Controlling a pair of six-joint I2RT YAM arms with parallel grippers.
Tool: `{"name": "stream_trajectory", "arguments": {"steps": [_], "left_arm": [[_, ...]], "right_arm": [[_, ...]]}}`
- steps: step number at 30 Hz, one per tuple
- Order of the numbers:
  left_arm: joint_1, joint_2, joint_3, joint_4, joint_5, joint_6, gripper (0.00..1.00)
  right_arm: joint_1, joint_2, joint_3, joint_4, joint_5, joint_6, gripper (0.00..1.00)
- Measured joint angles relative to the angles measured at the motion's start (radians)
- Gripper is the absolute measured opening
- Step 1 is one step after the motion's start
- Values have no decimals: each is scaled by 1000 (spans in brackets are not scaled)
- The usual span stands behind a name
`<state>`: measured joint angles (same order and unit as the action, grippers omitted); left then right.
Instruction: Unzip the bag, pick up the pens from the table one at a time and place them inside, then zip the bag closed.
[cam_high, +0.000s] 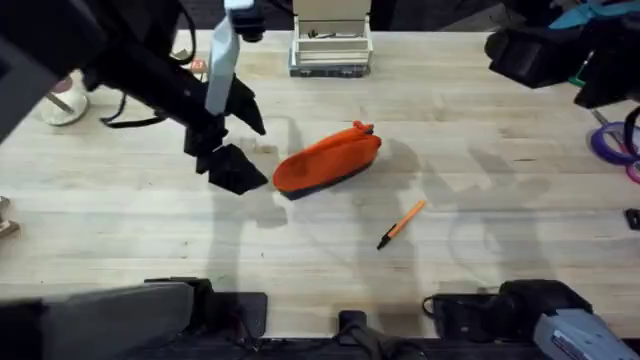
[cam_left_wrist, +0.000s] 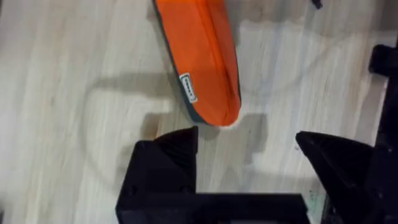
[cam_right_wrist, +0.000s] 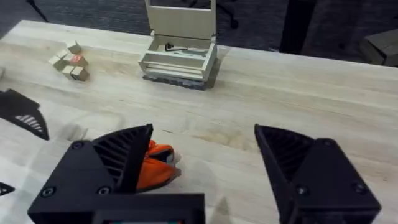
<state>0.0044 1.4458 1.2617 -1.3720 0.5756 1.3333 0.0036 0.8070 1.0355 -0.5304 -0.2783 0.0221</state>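
Close under the overhead camera my left arm looms dark, its left end effector (cam_high: 232, 160) hanging spread and empty just beside the lower-left end of the bag (cam_high: 328, 161); the bag lies slantwise mid-counter (cam_high: 480, 270), zipper seemingly shut, its small orange pull (cam_high: 362, 128) at the far upper-right end; one pen (cam_high: 401, 224) lies apart from it toward my right base; my right arm is high at the far right edge. From the left wrist, my two black fingers (cam_left_wrist: 168, 162) stand wide with the rounded end of the bag (cam_left_wrist: 202, 59) just ahead of the gap, not yet touched; I judge the step in hand is unzipping, so I should bring this end effector down to pin that near end flat without crushing the zipper line. From the right wrist, my right end effector (cam_right_wrist: 205, 171) is also spread, holding nothing, with the bag's pull end (cam_right_wrist: 155, 165) peeking past one finger; I should lower it onto the pull, pinch squarely, then draw along the bag's length toward the pinned end.
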Motion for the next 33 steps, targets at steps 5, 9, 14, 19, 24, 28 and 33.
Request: {"name": "stream_trajectory", "arguments": {"steps": [5, 9, 14, 19, 24, 28, 33], "left_arm": [[0, 87, 0, 11, 48, 48, 975], [0, 134, 0, 24, 80, 67, 978], [-6, 206, 0, 40, 115, 75, 995], [-43, 269, 0, 48, 125, 78, 996], [-79, 295, 0, 67, 136, 78, 996], [-82, 312, 0, 81, 138, 79, 949], [-82, 322, 0, 100, 139, 85, 457]], "right_arm": [[0, 0, 0, 0, 0, 0, 997], [0, 0, 0, 0, 0, 0, 998], [0, 0, 0, 0, 0, 0, 998], [0, 0, 0, 0, 0, 0, 998], [0, 0, 0, 0, 0, 0, 997], [0, 0, 0, 0, 0, -1, 998], [0, 0, 0, 6, 0, -1, 998]]}}
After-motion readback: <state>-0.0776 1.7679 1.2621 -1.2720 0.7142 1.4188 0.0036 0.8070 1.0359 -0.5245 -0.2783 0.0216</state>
